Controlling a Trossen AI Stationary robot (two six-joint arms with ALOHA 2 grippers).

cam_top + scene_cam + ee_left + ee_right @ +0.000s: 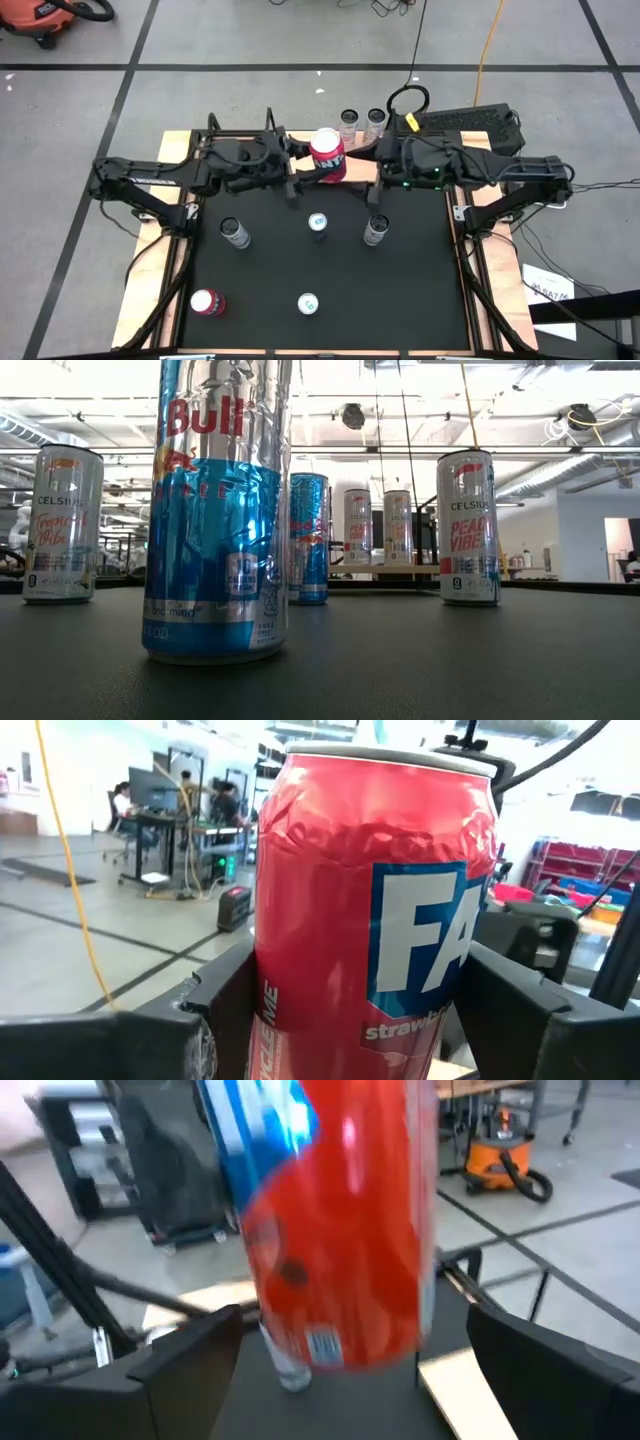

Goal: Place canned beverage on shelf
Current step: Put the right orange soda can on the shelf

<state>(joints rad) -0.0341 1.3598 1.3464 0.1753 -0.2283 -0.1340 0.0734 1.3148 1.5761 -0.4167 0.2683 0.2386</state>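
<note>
Evidently left end effector (350,1020) clamps the red can (375,910); right end effector (350,1350) gapes beside it

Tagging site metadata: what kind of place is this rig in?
Probably an open robotics lab or workshop, not a shop. The low view shows exposed ceiling pipes and ducting; the left wrist view shows people at desks on a bare floor; an orange shop vacuum stands beyond the table.
</note>
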